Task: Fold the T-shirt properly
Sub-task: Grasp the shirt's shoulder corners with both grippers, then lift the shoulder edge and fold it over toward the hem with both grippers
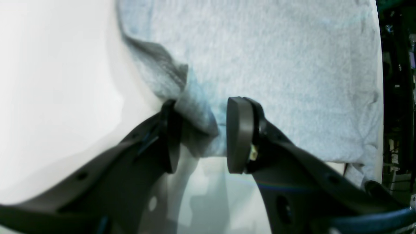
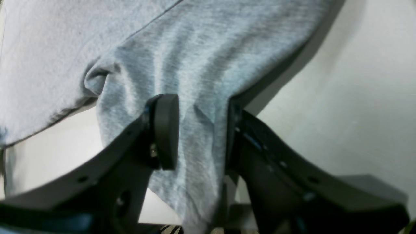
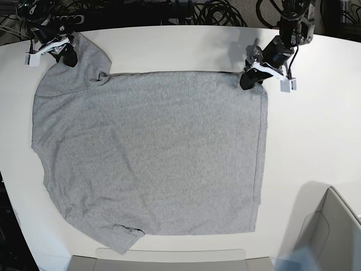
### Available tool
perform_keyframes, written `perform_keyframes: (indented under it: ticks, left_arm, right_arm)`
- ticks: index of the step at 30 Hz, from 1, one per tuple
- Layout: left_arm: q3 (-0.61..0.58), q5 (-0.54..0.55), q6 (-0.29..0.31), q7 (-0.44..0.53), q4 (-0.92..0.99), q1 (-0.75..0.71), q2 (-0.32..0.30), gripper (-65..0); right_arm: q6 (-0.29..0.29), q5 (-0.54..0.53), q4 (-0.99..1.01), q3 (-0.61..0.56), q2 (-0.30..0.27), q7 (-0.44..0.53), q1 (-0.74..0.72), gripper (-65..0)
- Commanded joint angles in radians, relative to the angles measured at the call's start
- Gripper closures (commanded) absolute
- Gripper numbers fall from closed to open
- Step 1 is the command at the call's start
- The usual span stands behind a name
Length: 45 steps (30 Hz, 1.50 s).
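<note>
lying plain side up, the heather-grey short-sleeved cotton t-shirt [image 3: 152, 152] covers most of the white round-edged table [image 3: 316, 130] in the base view. near to far: at the bottom edge of the frame sits a pale grey flat panel [image 3: 169, 261], with a light grey open box [image 3: 330, 237] in the lower right corner. the shirt's lower sleeve points toward the bottom left, its straight hem runs down the right side, and its other sleeve reaches the upper left.

at the upper right, the left gripper [image 3: 250, 79] sits on the hem corner — in its wrist view the black fingers [image 1: 240, 135] stand apart with a bunched fold of grey cloth between them; the fold lies against the left-hand finger, and whether the right-hand pad touches it cannot be told.

at the upper left, the right gripper [image 3: 66, 53] is at the sleeve — its wrist view shows the fingers [image 2: 166, 130] either side of a hanging ridge of fabric, cloth filling the gap between them.

beyond the table's far edge lie tangled black cables [image 3: 214, 12].
</note>
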<state>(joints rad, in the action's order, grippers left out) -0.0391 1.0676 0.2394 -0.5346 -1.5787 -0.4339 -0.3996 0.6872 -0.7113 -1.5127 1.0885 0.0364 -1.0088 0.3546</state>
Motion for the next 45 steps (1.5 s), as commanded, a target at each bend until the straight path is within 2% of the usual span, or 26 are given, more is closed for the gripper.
perform_keyframes:
  ticks: [1, 3, 6, 8, 9, 19, 26, 31, 39, 45]
  left_arm:
    - [-0.026, -0.003, -0.005, -0.014, -0.005, -0.007, -0.006, -19.5]
    - [-0.052, -0.003, -0.005, -0.015, 0.002, 0.013, -0.006, -13.2]
    - [-0.069, -0.002, -0.005, -0.017, 0.044, 0.033, -0.006, -4.0]
    - [-0.069, 0.0, -0.005, -0.017, 0.065, 0.036, -0.006, 0.0]
    - [-0.068, 0.0, -0.005, -0.017, 0.067, 0.034, -0.006, 0.0]
    - [-0.06, 0.0, -0.005, -0.017, -0.039, -0.013, -0.014, 0.0]
    - [0.075, -0.003, -0.005, -0.017, -0.133, -0.104, -0.014, 0.0]
    - [0.138, -0.003, -0.005, -0.018, -0.171, -0.147, -0.014, 0.0]
    - [0.167, -0.003, -0.005, -0.018, -0.214, -0.267, -0.014, 0.0]
    - [0.206, -0.005, -0.013, -0.018, -0.305, -0.357, -0.008, 0.0]
  right_arm:
    - [0.011, 0.124, 0.014, -0.021, 0.012, -0.112, 0.017, -20.6]
    - [0.011, 0.124, 0.014, -0.028, 0.012, -0.112, 0.017, -16.5]
    - [0.011, 0.124, 0.014, -0.029, 0.013, -0.112, 0.016, -7.1]
    - [0.011, 0.126, 0.014, -0.029, 0.012, -0.112, 0.016, -1.0]
    - [0.011, 0.126, 0.014, -0.029, 0.009, -0.111, 0.017, 0.0]
    - [0.011, 0.126, 0.004, -0.028, -0.031, -0.045, 0.06, 0.0]
    - [0.011, 0.124, -0.001, -0.024, -0.1, -0.012, 0.102, 0.0]
    - [0.011, 0.124, -0.027, -0.018, -0.123, -0.012, 0.13, 0.0]
    - [0.011, 0.124, -0.239, -0.017, -0.103, -0.012, 0.209, 0.0]
    - [0.011, 0.124, -0.331, 0.078, -0.085, -0.012, 0.219, 0.0]
